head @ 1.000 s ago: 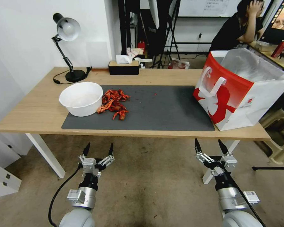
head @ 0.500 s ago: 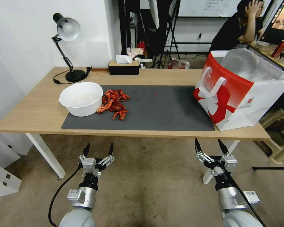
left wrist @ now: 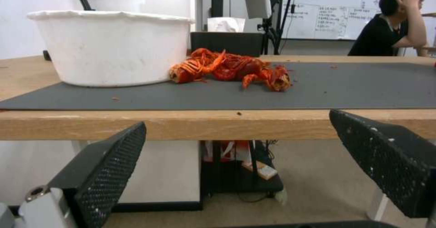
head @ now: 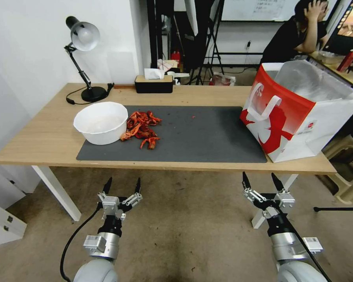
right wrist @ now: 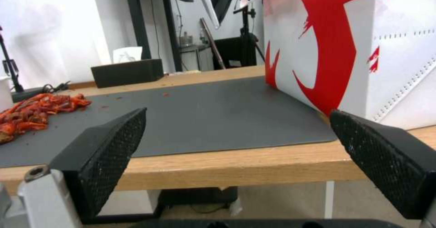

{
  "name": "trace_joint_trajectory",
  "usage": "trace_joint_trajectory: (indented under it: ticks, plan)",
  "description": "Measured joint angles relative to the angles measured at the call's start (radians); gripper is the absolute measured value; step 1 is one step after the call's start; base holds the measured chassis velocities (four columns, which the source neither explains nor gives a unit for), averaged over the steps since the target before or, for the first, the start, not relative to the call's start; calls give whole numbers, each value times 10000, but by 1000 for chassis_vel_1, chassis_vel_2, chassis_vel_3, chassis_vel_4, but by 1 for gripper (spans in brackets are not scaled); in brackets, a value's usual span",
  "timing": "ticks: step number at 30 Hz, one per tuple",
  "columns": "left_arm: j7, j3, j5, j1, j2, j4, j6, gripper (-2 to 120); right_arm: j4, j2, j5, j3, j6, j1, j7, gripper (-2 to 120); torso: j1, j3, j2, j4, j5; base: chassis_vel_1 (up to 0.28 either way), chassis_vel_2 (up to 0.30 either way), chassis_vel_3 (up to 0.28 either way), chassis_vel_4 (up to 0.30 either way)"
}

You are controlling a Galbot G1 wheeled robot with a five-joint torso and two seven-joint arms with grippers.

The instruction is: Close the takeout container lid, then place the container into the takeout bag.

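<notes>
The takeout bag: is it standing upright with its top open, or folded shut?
Upright and open: the takeout bag stands on the table, silver lining visible inside.

From my seat, the mat (head: 208, 135) lies along the table (head: 39, 137), with the bowl (head: 101, 122) at its left end, the crayfish pile (head: 142, 128) just right of it, the takeout bag (head: 298, 109) at the right end, and the lamp (head: 84, 58) and tissue box (head: 153, 83) behind.
</notes>
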Motion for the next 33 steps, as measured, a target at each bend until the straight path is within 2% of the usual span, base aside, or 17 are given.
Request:
trace_joint_trajectory:
  ticks: [33]
  plan:
    - [0,-1,0,0,0,-6,10,100,1,-1,1,5,0,0,0,100,-3,0,0,0,0,0,0,0,0]
